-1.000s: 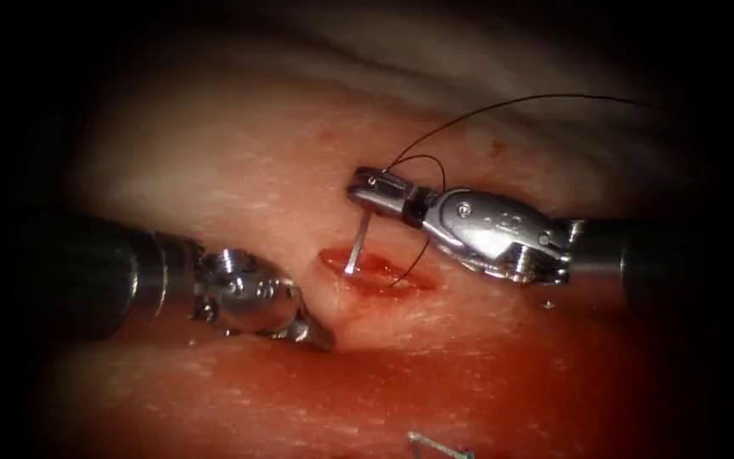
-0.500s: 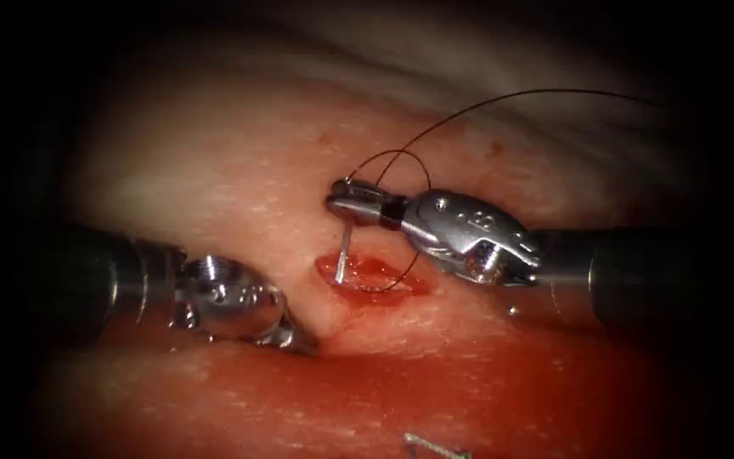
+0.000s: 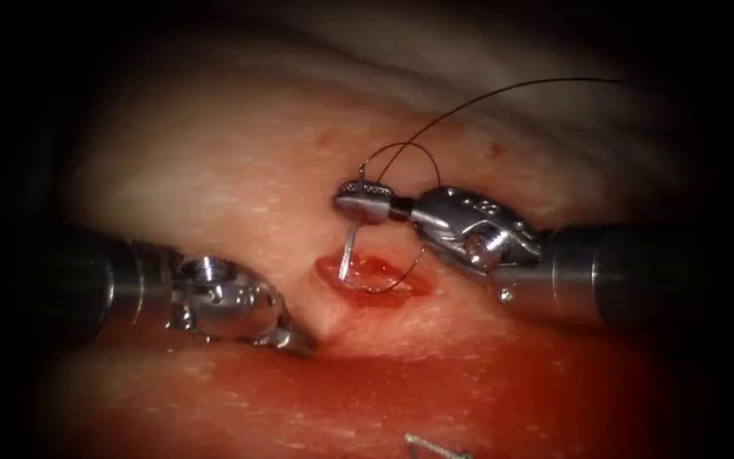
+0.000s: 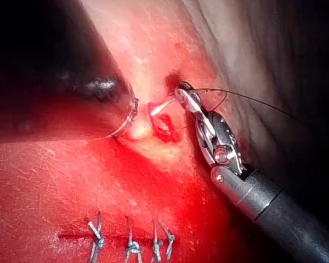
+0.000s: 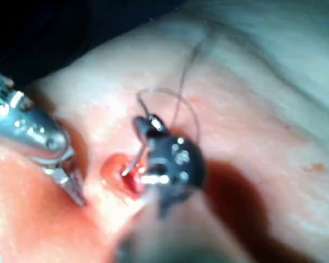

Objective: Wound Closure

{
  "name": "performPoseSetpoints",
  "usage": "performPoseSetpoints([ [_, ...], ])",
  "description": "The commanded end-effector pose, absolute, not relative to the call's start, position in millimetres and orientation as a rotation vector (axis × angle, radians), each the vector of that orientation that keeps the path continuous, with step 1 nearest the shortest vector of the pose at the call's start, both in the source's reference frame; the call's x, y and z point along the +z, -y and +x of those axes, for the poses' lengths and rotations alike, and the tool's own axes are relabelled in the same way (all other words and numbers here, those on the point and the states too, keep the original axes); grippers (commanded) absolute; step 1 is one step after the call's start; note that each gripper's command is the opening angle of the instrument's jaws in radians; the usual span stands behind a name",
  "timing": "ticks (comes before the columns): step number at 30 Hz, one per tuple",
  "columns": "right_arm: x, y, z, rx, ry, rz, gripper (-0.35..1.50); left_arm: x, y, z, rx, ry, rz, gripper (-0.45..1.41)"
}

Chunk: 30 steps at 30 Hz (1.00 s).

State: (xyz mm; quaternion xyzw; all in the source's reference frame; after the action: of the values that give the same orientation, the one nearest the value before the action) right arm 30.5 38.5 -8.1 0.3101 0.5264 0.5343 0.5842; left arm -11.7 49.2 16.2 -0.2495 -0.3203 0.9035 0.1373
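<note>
Right tool enters from right side, shaft nearly level, wrist bent twd centre, jaws closed on needle near its rear end. Left tool enters from left, low, tips pressed on tissue; jaws look closed.

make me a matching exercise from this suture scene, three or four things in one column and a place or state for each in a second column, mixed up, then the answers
Things
1. needle
2. left tool
3. thread
4. tied stitches

Places or states
A. arcs up and away over the pale tissue behind the right tool
B. a row along a closed cut on the red tissue
C. tip pressed on the tissue left of the cut
D. held by the right tool, pointing down into the left end of the open cut

Pairs: 1-D, 2-C, 3-A, 4-B
</note>
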Motion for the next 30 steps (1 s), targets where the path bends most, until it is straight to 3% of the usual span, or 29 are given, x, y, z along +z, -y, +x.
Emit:
performPoseSetpoints([
  [1,-7.8,-38.6,31.5,1.251,-1.228,0.747,-0.35,16.8,-48.5,-12.3,2.612,0.929,-0.721,-0.35],
  [7,-8.0,-37.9,32.3,1.325,-1.201,0.904,-0.35,17.1,-48.5,-12.3,2.611,0.928,-0.728,-0.35],
  [17,-8.8,-35.7,34.0,1.611,-1.005,1.305,-0.35,17.1,-48.8,-12.0,2.609,0.932,-0.735,-0.35],
  [30,-10.0,-35.2,34.9,1.801,-0.808,1.545,-0.35,17.0,-48.9,-12.0,2.609,0.933,-0.735,-0.35],
])
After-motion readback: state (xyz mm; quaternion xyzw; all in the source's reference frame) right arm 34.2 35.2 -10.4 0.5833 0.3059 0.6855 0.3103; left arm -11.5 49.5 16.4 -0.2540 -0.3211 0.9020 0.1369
